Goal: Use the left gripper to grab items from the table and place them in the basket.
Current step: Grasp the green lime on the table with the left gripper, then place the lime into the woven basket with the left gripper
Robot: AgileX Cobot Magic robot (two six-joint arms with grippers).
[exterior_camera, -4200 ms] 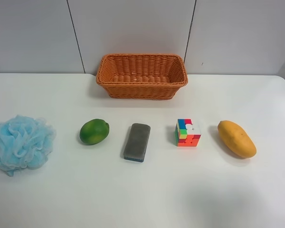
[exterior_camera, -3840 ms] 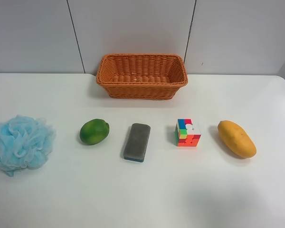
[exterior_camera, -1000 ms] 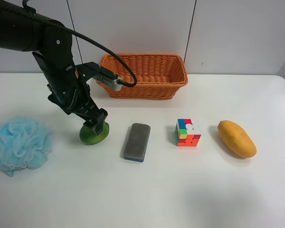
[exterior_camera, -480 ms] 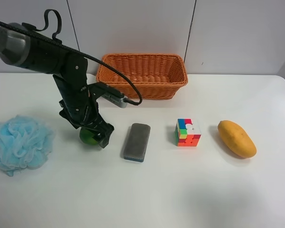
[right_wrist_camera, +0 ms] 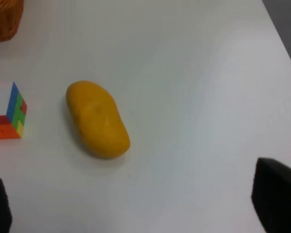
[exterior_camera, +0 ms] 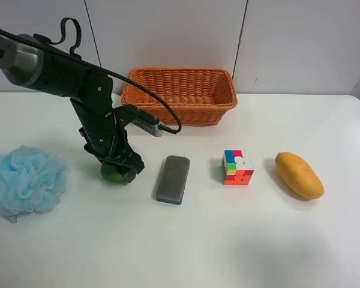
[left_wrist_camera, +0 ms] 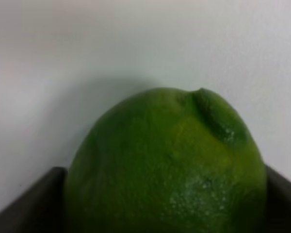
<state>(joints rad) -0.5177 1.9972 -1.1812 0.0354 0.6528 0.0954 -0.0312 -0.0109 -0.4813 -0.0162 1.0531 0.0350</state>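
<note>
White table (exterior_camera: 198,252) against a grey panelled wall (exterior_camera: 168,30). Basket (exterior_camera: 179,115) stands at the table's far edge, near the middle, and its inside shows only wicker weave. All 5 items lie on the table in 1 row in front of it, well apart from it. From the exterior high view's left: pouf (exterior_camera: 25,180), green mango (exterior_camera: 114,175), sponge (exterior_camera: 173,179), cube (exterior_camera: 237,167), yellow mango (exterior_camera: 298,174). The items are spaced out, none touching a neighbour. The sponge lies lengthwise toward the basket and the yellow mango lies at a slant. The dark arm (exterior_camera: 54,75) comes in from the exterior high view's upper left and angles down onto the green mango. The left wrist view shows that same fruit, so this is the left arm. Left gripper (exterior_camera: 121,168) straddles the green mango, closed onto it. In the left wrist view 2 dark fingers (left_wrist_camera: 34,204) sit against opposite flanks of the fruit, which fills the gap between them. The fruit rests on the table between pouf and sponge, mostly hidden under the gripper in the exterior high view. Right gripper (right_wrist_camera: 138,208) shows only in the right wrist view, as 2 dark fingertips spread wide with bare table between them, holding nothing. It hangs above the table near the yellow mango, touching none of the items, with the cube to the left of the mango and a corner of the basket at that view's edge.
</note>
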